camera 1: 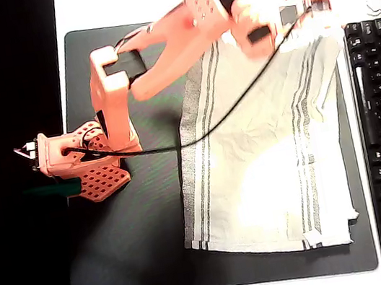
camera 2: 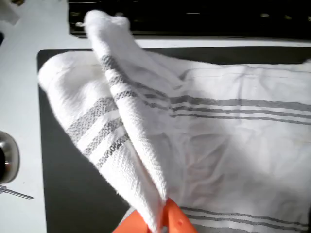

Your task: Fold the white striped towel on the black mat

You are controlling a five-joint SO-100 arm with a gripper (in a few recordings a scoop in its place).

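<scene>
Up close, gripper pinches towel.

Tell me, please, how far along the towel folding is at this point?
Done: the gripper has pinched a corner of the white striped towel and raised it, as the wrist view shows. In hand: that lifted ridge of cloth is held up above the rest. Left: most of the towel lies flat and unfolded on the black mat, so no fold is laid.

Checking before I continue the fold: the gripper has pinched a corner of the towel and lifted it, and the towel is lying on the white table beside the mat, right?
Not quite. The white striped towel lies on the black mat, not on the white table beside it; the overhead view shows the mat around it. The rest holds: in the wrist view the gripper has a corner pinched and lifted.
</scene>
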